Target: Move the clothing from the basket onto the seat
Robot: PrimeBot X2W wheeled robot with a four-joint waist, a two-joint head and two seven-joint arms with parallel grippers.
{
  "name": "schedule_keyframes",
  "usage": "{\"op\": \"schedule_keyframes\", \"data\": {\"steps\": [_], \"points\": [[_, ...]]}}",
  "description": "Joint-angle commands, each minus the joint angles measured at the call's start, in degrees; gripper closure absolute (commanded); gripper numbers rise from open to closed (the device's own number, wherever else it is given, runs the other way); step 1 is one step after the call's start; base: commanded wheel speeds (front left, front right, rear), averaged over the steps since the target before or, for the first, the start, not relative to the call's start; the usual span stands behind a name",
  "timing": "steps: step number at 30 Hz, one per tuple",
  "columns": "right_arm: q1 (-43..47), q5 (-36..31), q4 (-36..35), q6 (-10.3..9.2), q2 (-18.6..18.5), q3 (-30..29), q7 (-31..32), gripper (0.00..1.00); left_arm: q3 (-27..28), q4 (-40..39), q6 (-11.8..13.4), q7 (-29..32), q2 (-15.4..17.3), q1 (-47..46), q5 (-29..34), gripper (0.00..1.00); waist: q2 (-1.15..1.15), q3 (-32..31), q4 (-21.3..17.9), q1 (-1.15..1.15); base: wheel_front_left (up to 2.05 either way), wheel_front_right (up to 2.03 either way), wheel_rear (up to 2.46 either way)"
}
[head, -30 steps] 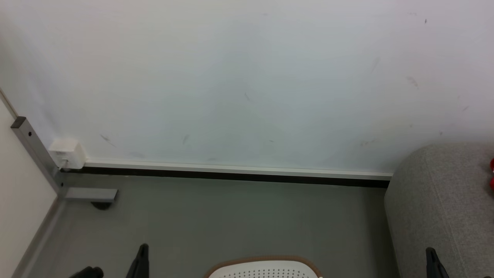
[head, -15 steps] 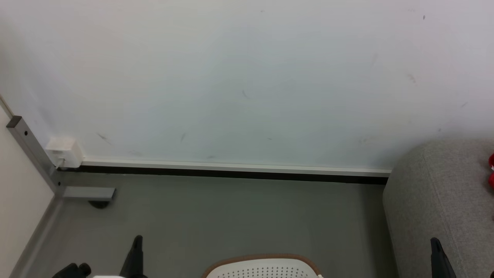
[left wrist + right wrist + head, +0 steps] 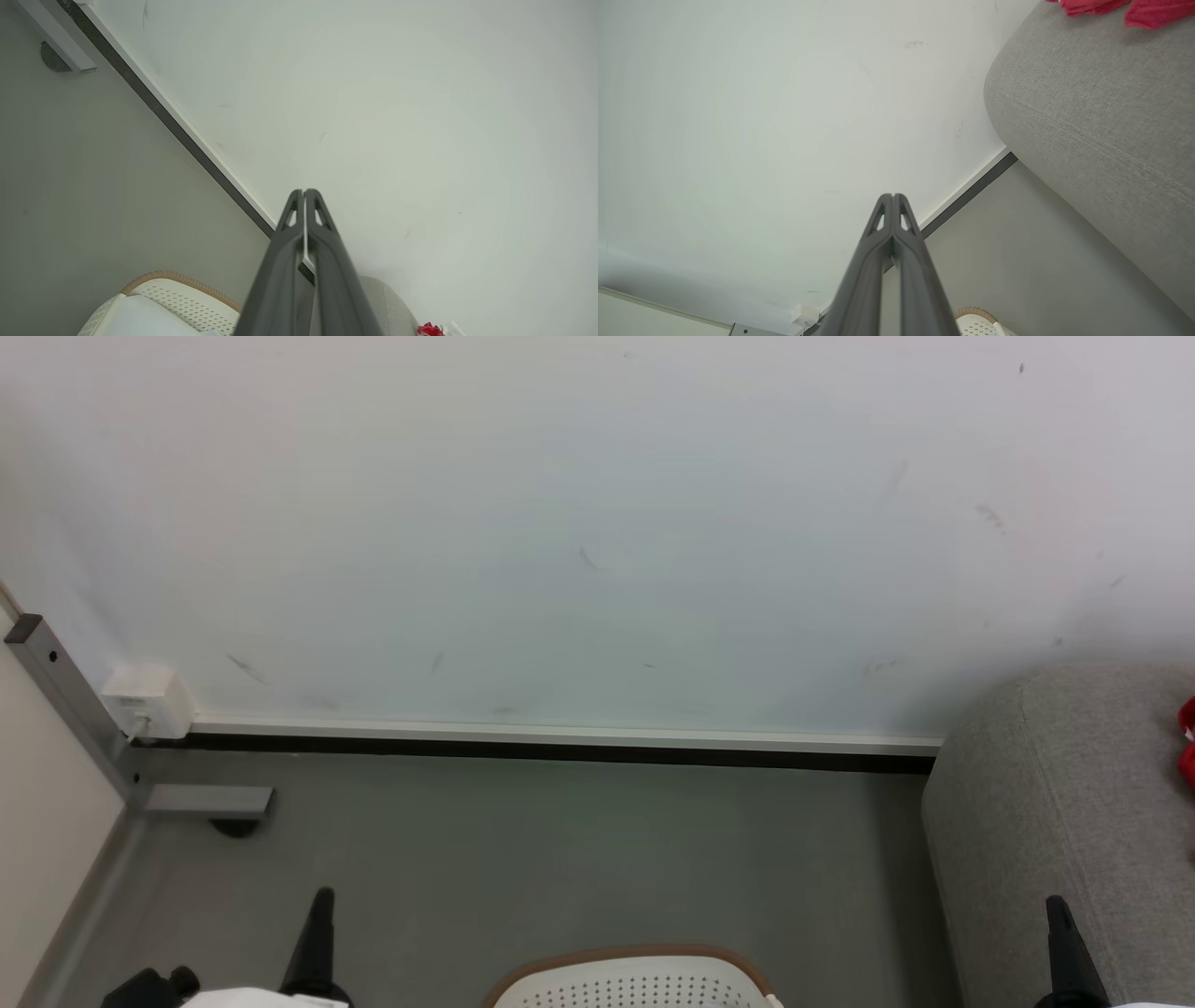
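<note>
From the head view, the left tool (image 3: 320, 896) pokes up at 7 o'clock and the right tool (image 3: 1056, 902) at 5 o'clock, the left one over grey floor (image 3: 579, 849) and the right one over the grey seat, below a pale wall (image 3: 597, 523). The basket (image 3: 635, 954) shows just its far brown rim at 6 o'clock, between the two tools and somewhat nearer the left one. Its inside is cut off, so I cannot say whether any garment is left in it or which way its long axis runs. The seat (image 3: 1055, 803) stands at 4 o'clock, behind the right tool, with red clothing (image 3: 1187, 751) lying on it at 3 o'clock. In the left wrist view, the left tool (image 3: 303, 191) has its fingers pressed together with nothing between them; the basket (image 3: 182, 279) sits at 7 o'clock of it and the seat (image 3: 390, 303) at 5 o'clock. In the right wrist view, the right tool (image 3: 893, 195) is likewise closed on nothing, the seat (image 3: 1087, 116) fills 2 o'clock with clothing (image 3: 1148, 11) on top, and the basket (image 3: 973, 310) peeks in at 5 o'clock. I judge any reach into the basket must go downward and inward from either arm, while the right arm is the nearer one for laying things on the seat.
</note>
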Motion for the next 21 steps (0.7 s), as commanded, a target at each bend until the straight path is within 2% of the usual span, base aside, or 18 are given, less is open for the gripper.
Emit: {"op": "schedule_keyframes", "data": {"steps": [1,21], "points": [[-1.6,1.74,-0.84,-0.05,-0.64,-0.32,0.37,1.0,0.43,-0.94,-0.07,0.34,0.22,-1.36,-1.7,1.0,0.0,0.05,-0.03,0.0,0.0,0.0,0.0],[-3.31,13.3,-1.27,-0.07,-0.83,-0.96,3.33,1.0,2.12,-2.55,-0.16,3.42,0.18,-2.29,-13.68,1.0,0.0,0.85,-0.62,0.0,0.0,0.0,0.0]]}}
